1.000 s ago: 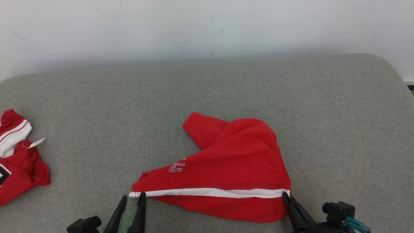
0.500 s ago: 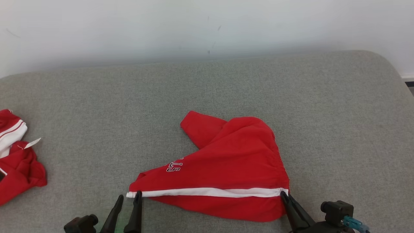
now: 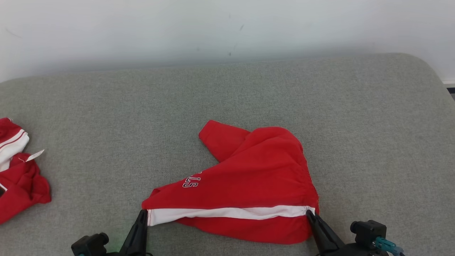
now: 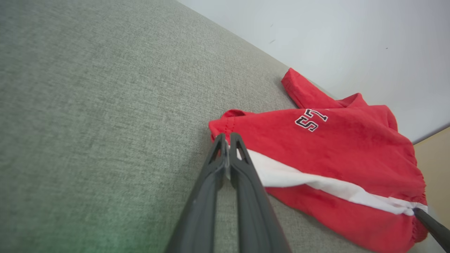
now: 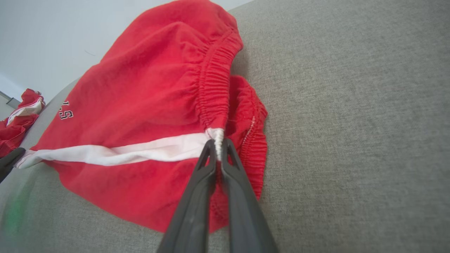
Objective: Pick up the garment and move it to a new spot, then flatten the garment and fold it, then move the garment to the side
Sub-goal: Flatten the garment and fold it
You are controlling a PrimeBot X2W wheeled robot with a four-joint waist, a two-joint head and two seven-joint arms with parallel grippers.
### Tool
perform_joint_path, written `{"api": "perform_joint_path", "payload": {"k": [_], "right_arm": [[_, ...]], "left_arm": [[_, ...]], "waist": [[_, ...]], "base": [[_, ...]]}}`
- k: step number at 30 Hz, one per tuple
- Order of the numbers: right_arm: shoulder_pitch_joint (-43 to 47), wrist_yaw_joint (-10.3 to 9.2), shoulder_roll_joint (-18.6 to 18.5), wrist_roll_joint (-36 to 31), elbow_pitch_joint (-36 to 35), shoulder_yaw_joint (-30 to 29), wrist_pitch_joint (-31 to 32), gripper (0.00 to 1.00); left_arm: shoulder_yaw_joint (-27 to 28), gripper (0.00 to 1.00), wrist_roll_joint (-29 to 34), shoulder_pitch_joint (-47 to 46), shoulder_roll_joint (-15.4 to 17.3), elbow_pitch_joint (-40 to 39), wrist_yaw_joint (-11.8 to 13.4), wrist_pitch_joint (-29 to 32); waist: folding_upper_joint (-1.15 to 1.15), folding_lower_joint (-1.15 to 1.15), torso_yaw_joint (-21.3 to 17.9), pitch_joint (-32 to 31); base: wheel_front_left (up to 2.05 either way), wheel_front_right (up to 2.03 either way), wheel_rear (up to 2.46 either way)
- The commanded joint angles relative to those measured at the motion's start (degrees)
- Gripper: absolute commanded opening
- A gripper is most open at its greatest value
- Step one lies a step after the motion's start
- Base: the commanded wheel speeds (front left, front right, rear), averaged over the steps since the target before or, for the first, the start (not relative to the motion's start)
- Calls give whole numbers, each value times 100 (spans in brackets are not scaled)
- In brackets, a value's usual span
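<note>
The garment (image 3: pixel 256 177) is red with a white stripe, a gathered elastic band and the black letters "LS". It lies crumpled in the near middle of a grey cushioned surface (image 3: pixel 106 106). My left gripper (image 3: pixel 143 213) is closing on the left end of the white stripe; in the left wrist view its fingers (image 4: pixel 226 138) pinch that corner of the garment (image 4: pixel 334 147). My right gripper (image 3: pixel 308 212) is shut on the stripe's right end, where the right wrist view shows the fingers (image 5: pixel 217 142) clamping the elastic band of the garment (image 5: pixel 140 98).
A second red and white garment (image 3: pixel 17 177) with a tag lies bunched at the far left edge. A pale wall (image 3: pixel 213 28) runs behind the cushion. The cushion's rounded corner (image 3: pixel 426 71) is at the back right, with bare grey fabric around the garment.
My left gripper is closing onto the left end of the white stripe, which now looks wider there. The head camera has shifted slightly. The right gripper keeps its hold.
</note>
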Motion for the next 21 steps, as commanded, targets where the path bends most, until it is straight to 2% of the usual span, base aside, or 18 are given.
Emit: {"api": "perform_joint_path", "payload": {"k": [1, 15, 21], "right_arm": [[-78, -4, 14, -22, -19, 0, -1, 0], [-50, -4, 78, -74, -53, -85, -1, 0], [-15, -4, 98, -78, -92, -143, -1, 0]], "left_arm": [[-26, 0, -42, 3, 30, 31, -1, -6], [-183, 0, -143, 60, 133, 224, -1, -6], [-26, 0, 25, 115, 123, -118, 0, -6]], "waist": [[-1, 0, 10, 10], [-1, 0, 50, -101], [-1, 0, 93, -171]], "base": [[0, 0, 0], [0, 0, 0], [0, 0, 0]]}}
